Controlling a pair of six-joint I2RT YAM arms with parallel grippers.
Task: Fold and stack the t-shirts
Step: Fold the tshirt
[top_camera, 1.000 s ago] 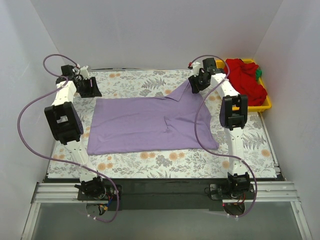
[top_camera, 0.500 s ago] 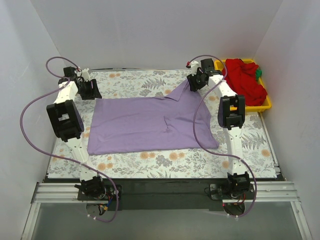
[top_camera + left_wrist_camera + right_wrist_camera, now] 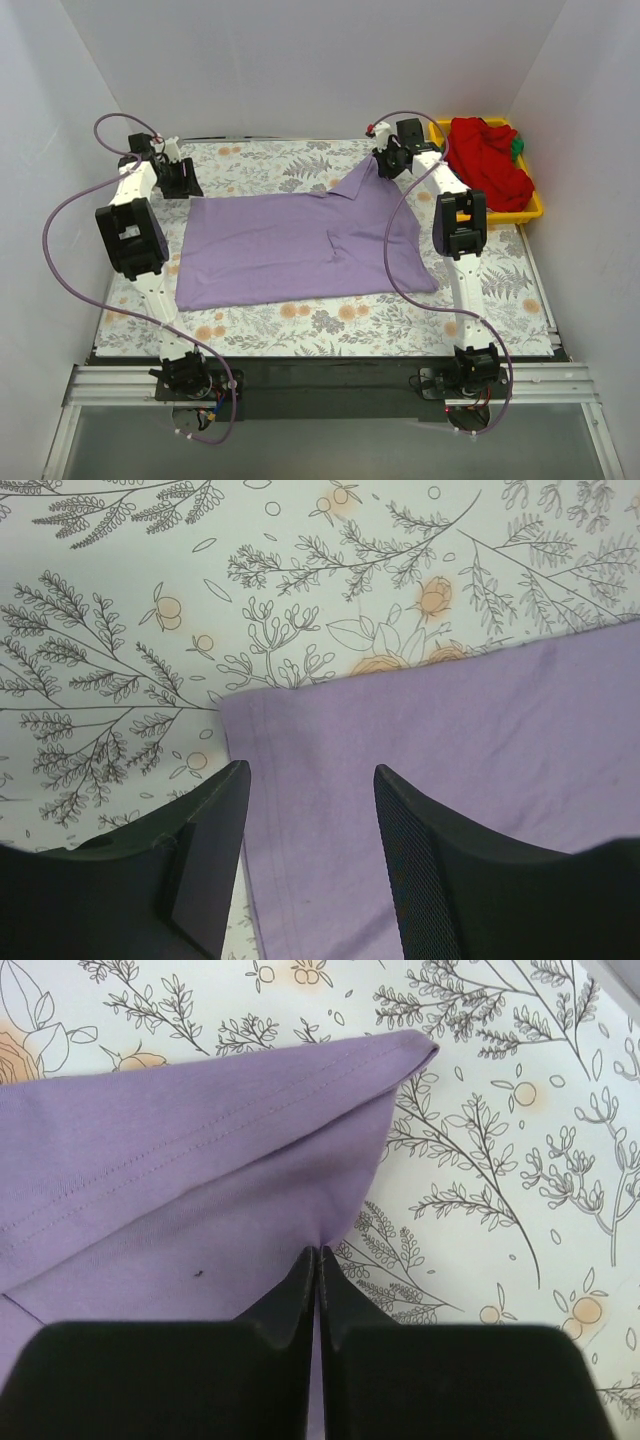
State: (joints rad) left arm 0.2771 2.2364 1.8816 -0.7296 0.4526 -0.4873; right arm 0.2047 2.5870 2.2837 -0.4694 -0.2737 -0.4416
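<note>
Since a second ago the right gripper (image 3: 384,166) has been drawn slightly farther back and to the left. The far right corner of the purple shirt (image 3: 290,245) still lies flat. A floral cloth (image 3: 290,165) is spread beneath both arms and is enclosed by white walls (image 3: 300,60). At the far right a yellow tray (image 3: 536,212) is seen, holding a red shirt (image 3: 490,165) with a bit of green cloth (image 3: 517,147) behind it. The purple shirt is laid flat at the middle, its right part folded over. The fingers can best be judged in the wrist views. The right fingers (image 3: 290,1300) are pressed together on a fold of purple cloth. The left gripper (image 3: 310,780) is held moderately wide over the shirt's far left corner. Whether it touches the cloth cannot be told.
</note>
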